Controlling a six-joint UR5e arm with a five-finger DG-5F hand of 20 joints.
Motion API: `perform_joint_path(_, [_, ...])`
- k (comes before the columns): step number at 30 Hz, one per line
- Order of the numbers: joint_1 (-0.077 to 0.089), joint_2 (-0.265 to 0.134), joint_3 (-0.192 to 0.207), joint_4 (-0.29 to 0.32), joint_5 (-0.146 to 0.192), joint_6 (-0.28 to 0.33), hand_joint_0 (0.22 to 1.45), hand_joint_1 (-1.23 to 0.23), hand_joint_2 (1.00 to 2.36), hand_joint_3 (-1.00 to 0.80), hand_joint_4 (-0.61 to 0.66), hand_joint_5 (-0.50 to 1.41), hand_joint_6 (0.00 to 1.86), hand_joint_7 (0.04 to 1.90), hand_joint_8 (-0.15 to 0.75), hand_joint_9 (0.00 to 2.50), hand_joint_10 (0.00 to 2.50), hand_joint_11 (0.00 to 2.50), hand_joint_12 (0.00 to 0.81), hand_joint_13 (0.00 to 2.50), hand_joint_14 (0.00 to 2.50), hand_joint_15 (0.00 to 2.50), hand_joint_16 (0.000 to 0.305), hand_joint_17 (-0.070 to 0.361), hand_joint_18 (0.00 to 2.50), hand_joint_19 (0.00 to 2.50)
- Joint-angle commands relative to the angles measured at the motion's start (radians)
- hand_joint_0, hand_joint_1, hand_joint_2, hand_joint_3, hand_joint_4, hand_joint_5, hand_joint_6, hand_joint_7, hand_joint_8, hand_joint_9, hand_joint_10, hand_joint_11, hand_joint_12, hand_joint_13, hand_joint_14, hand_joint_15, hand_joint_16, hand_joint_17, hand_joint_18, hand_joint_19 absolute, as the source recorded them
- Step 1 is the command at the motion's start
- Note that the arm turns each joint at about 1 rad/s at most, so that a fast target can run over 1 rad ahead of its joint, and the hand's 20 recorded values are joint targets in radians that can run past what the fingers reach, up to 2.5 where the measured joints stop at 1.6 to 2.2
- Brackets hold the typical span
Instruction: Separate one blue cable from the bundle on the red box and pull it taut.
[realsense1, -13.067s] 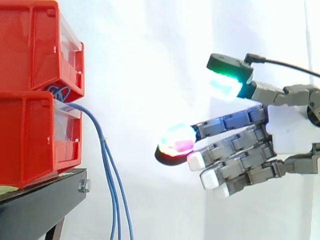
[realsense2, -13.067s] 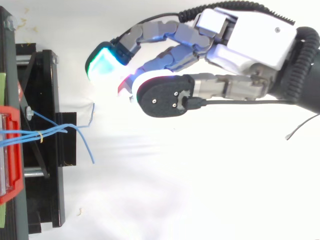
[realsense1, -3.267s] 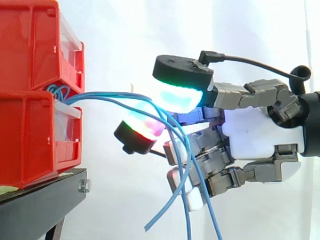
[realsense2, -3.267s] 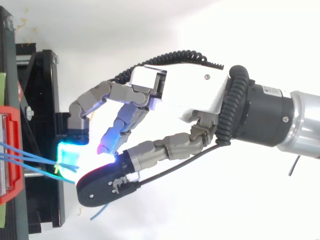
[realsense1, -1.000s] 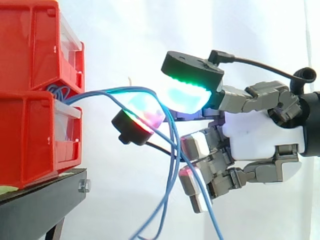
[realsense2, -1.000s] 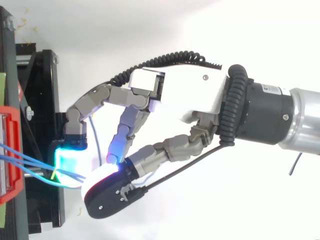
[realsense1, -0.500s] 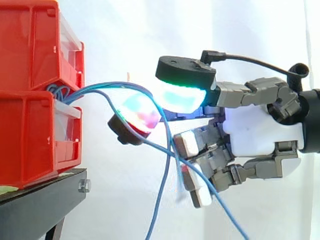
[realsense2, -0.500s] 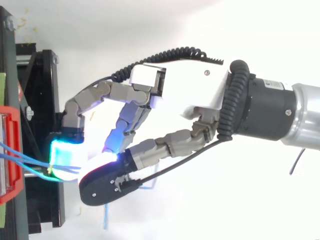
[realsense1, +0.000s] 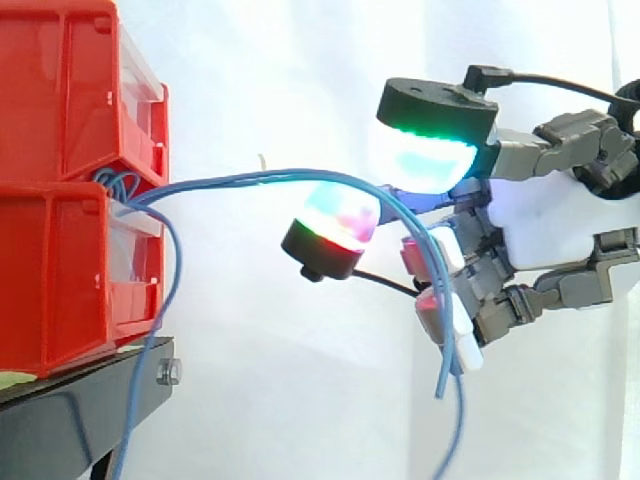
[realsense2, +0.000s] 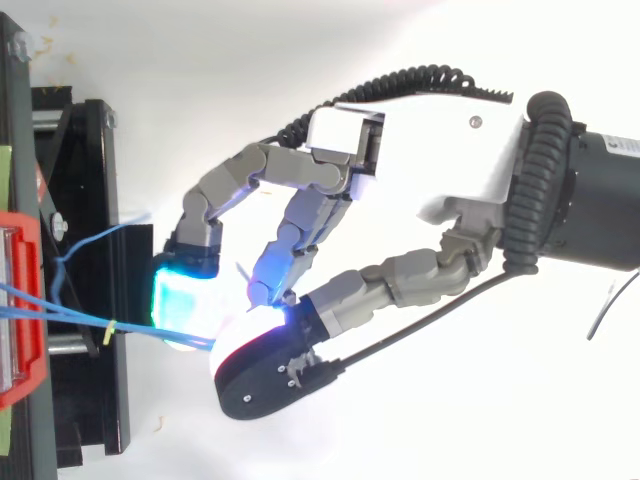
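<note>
Here's the hand, with a smooth white shell across its back, boxy at the corners, and a small dark screw set into it. The fingers are chunky grey links, one blocky segment after another. Look at the pads: from above, one pad glows bright cyan. From the side, a broad pad shines green over pale cyan, and a rounder pad swirls red, green and blue. Flat black oval plates back the big pads, silver screws showing. The smaller tips are plain white, one tinged red. Behind the shell sits a black cylindrical wrist.
</note>
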Motion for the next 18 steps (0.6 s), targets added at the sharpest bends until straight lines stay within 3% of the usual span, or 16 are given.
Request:
perform_joint_path(1, [0.001,0.002,0.0,-0.01,0.0,-0.001,0.55,-0.75,1.0,-0.5,0.0,-0.1,0.89,0.87,0.193,1.23,0.03,0.67,0.321,1.11,0.02,0.61,0.053,0.12,0.8,0.8])
perform_joint_path(4, [0.001,0.002,0.0,-0.007,0.003,-0.004,0.59,-0.72,1.0,-0.5,-0.01,-0.1,0.89,0.9,0.193,1.24,0.02,0.66,0.314,1.12,0.03,0.62,0.051,0.115,0.79,0.81])
perform_joint_path(11, [0.001,0.002,0.0,-0.004,0.0,-0.007,0.63,-0.79,1.02,-0.3,-0.02,-0.11,0.91,0.89,0.198,1.22,0.03,0.66,0.318,1.12,0.02,0.62,0.051,0.115,0.8,0.8])
perform_joint_path(18, [0.001,-0.002,0.0,0.036,0.002,0.013,0.59,-0.73,1.01,-0.44,0.02,-0.11,0.91,0.84,0.201,1.22,0.03,0.65,0.319,1.11,0.02,0.62,0.052,0.117,0.8,0.82])
